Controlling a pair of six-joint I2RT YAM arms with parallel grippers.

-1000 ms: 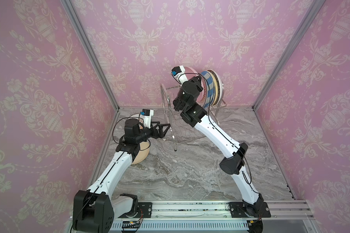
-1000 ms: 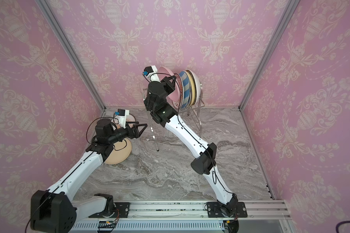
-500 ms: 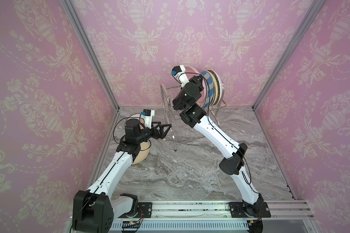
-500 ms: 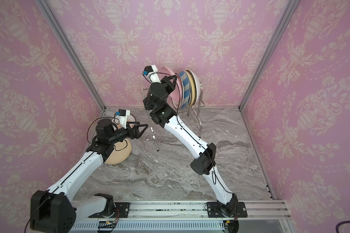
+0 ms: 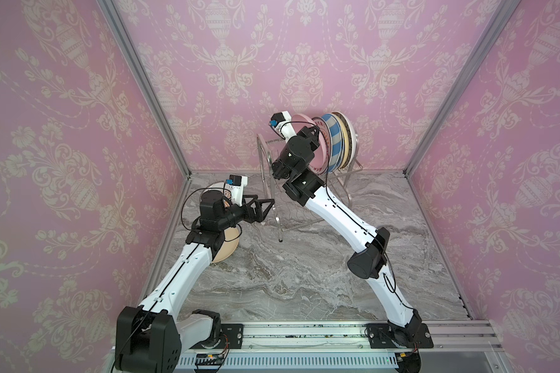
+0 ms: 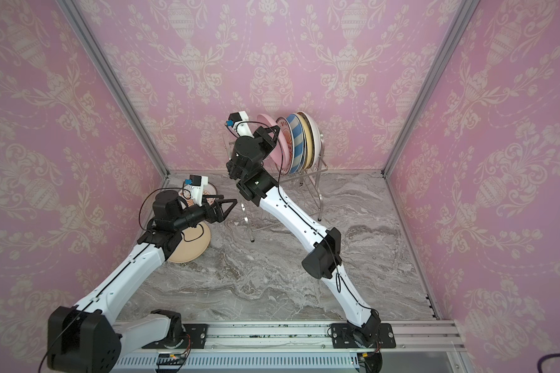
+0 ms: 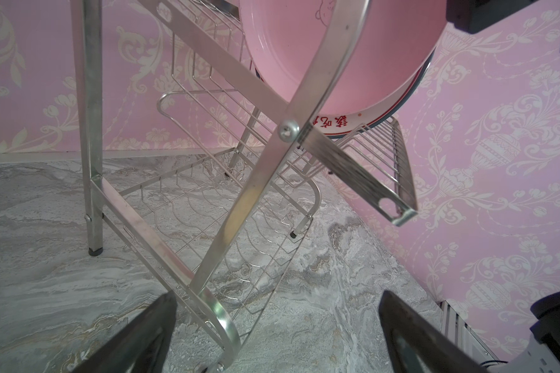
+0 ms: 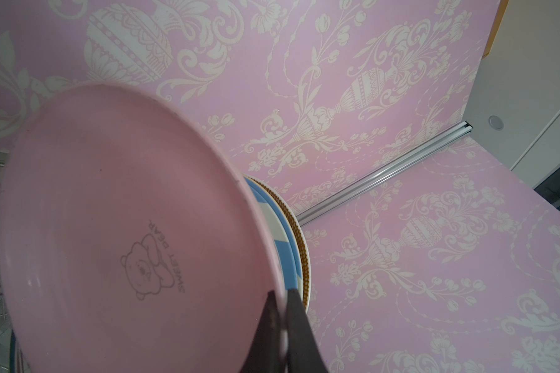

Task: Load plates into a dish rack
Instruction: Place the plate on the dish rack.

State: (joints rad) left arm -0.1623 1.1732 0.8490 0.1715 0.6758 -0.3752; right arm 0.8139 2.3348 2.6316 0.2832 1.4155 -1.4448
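Observation:
My right gripper (image 8: 281, 292) is shut on the rim of a pink plate (image 8: 126, 210), holding it on edge at the upper tier of the chrome dish rack (image 5: 265, 168). The pink plate (image 5: 319, 158) stands against a row of racked plates, among them a blue-white striped one (image 5: 335, 142). In both top views my left gripper (image 5: 265, 206) hovers open and empty beside the rack's near side frame (image 7: 253, 181). A cream plate (image 6: 191, 245) and a white plate with an orange sunburst (image 6: 209, 193) lie on the table under my left arm.
The marble table (image 5: 304, 274) is walled by pink patterned panels on three sides. The rack's lower wire shelf (image 7: 240, 232) holds nothing. My right arm (image 5: 337, 210) reaches over the rack's front. A metal rail (image 5: 304, 336) runs along the near edge.
My right gripper has shifted slightly down with the pink plate. The left arm has hardly moved.

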